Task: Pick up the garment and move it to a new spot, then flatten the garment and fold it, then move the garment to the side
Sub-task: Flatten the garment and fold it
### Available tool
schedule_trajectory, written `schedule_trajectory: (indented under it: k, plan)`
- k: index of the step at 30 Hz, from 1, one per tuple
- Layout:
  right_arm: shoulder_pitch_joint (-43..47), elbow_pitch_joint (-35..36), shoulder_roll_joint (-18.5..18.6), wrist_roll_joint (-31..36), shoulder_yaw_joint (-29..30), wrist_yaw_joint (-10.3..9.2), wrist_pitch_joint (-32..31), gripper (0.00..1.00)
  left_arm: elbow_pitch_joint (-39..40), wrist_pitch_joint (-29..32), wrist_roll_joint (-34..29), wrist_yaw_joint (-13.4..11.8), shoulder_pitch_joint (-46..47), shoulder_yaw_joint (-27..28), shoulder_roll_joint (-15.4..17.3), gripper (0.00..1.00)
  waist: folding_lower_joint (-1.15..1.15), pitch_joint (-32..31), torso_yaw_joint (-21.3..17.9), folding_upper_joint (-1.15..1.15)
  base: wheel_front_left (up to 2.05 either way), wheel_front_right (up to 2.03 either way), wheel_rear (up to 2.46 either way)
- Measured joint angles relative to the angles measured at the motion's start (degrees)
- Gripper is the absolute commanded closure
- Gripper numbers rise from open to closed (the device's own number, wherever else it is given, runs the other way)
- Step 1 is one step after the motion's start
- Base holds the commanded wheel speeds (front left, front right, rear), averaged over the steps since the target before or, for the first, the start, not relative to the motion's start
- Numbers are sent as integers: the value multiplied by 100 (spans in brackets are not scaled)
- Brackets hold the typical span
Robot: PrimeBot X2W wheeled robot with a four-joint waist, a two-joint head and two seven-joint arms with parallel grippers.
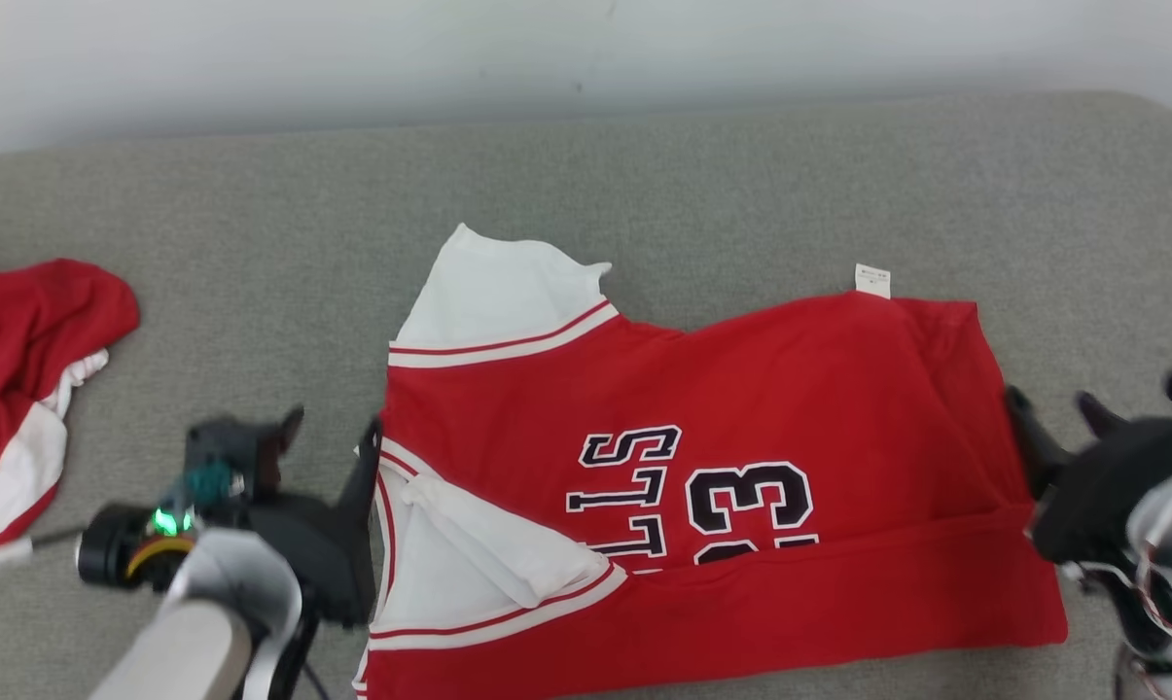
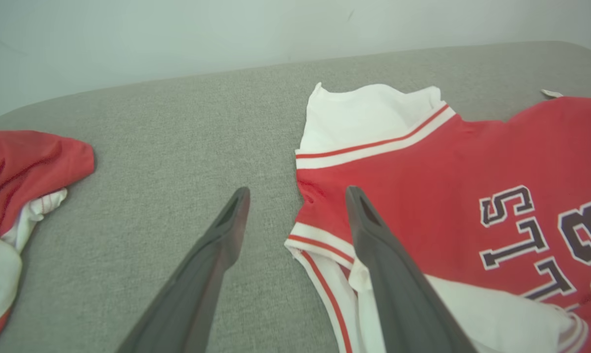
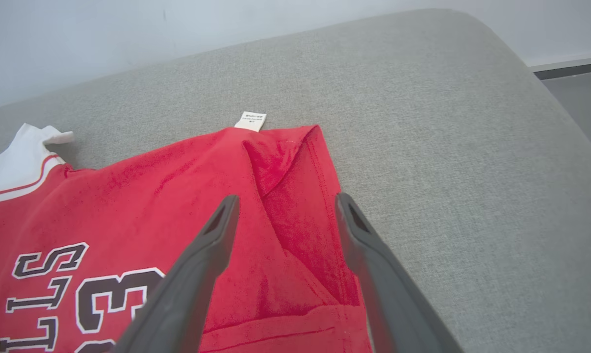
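The left gripper and the right gripper are standing with wide fingers at the red garment's left and right edges.

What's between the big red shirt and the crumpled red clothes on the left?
Grey cushion and the open left gripper, at the shirt's edge; the head view shows it.

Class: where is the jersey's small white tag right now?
In the head view the tag sticks out from the far edge of the jersey, toward the right, on the cushion, beyond the right gripper.
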State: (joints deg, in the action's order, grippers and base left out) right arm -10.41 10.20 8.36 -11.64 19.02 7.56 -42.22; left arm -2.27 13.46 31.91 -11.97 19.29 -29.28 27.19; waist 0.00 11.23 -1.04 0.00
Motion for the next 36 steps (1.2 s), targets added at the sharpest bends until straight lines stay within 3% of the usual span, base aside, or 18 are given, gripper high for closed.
schedule_trajectory:
  k: [4,15,24,35,36]
  plan:
    - [-677,-474,81,-346,-545,0,-124,0,-658,63,51,261,884,22,-243,0,1,198,-59,0,0,0,0]
    - [-2228,-1377,246,-141,-1321,0,153,0,-2572,207,-81,955,2925,-149,-531,0,1,908,-291,0,0,0,0]
    - [-2611,-1827,153,-178,-1714,0,648,0,-3715,183,-149,1202,3728,-203,-581,0,1,1320,-672,1,0,0,0]
    - [-2811,-2093,143,-238,-2073,0,902,0,-4489,169,-138,1298,4307,-202,-582,0,0,1572,-1115,0,0,0,0]
    - [-2831,-2120,140,-238,-2104,0,901,0,-4547,172,-141,1284,4347,-208,-576,5,0,1583,-1137,0,0,0,0]
